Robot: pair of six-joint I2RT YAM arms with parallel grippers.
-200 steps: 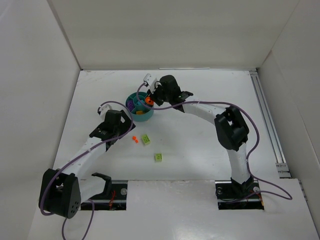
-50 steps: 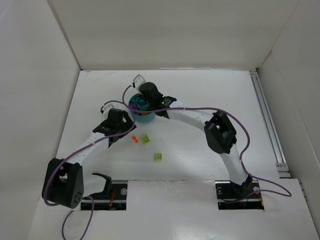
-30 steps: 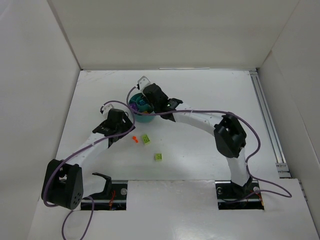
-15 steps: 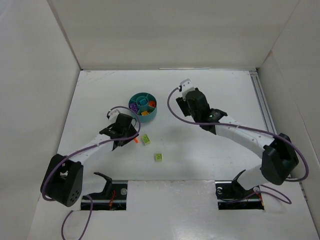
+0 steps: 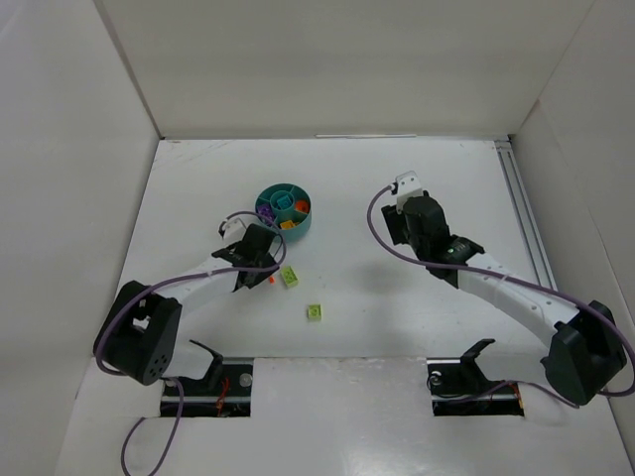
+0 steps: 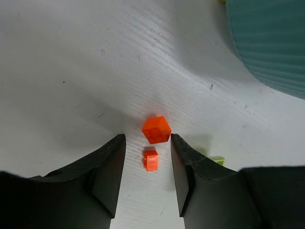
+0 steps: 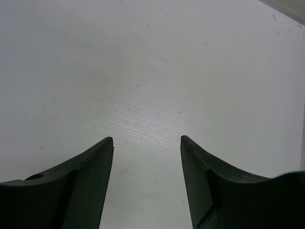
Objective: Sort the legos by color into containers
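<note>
Two tiny orange legos lie on the white table: an orange-red piece (image 6: 156,129) and a smaller orange brick (image 6: 151,160). My left gripper (image 6: 146,143) is low over them, open, one finger on each side; the right finger sits close to the larger piece. From above, that gripper (image 5: 260,272) covers most of the orange (image 5: 270,280). A lime brick (image 5: 290,276) lies just right of it and another lime brick (image 5: 315,311) nearer the front. The teal dish (image 5: 268,191) holds purple, orange and teal bricks in its containers. My right gripper (image 7: 147,140) is open over bare table.
The dish's teal outer wall (image 6: 271,43) rises at the upper right of the left wrist view, and a corner of a lime brick (image 6: 217,160) peeks past the right finger. White walls enclose the table. The right arm (image 5: 496,283) stretches across the right half.
My right arm has swung from the dish out to the right. The left gripper has moved down-right onto the orange pieces, and its jaws have narrowed around them.
</note>
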